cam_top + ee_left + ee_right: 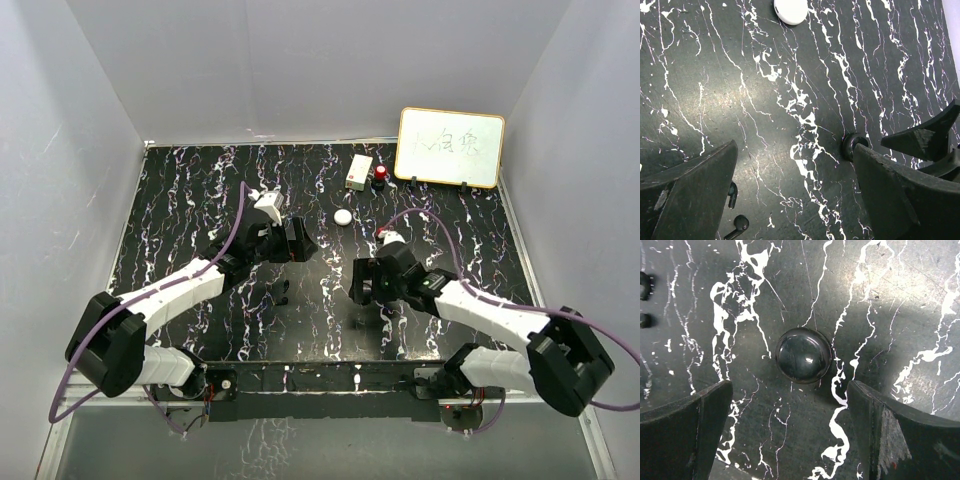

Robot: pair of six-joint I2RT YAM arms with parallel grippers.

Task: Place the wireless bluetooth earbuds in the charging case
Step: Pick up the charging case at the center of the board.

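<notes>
step: approach only. nothing is picked up, and neither bud is in a case yet
earbuds (733, 194): two tiny black stemmed ones, loose on the table, close together, just beside the left gripper's left finger
left gripper (794, 150): jaws spread wide and empty, hovering over bare table
right gripper (789, 395): jaws spread wide and empty, above and just short of the black round puck (803, 355); looks clear of it on both sides
case: my guess is the black round puck; its glossy dome looks shut, no cavity visible. the white puck (790, 11) lies further back, well apart
next: case likely needs opening and holding steady. left needs to shift toward the buds and pinch one by its body; they're small and slippery, easy to flick away
table (200, 190): black marble print, white veins, fine scratches, glare patch
room: plain pale walls (300, 60) on three sides; whiteboard (450, 147), white box (358, 172) and small red item (381, 177) at the far edge
</notes>
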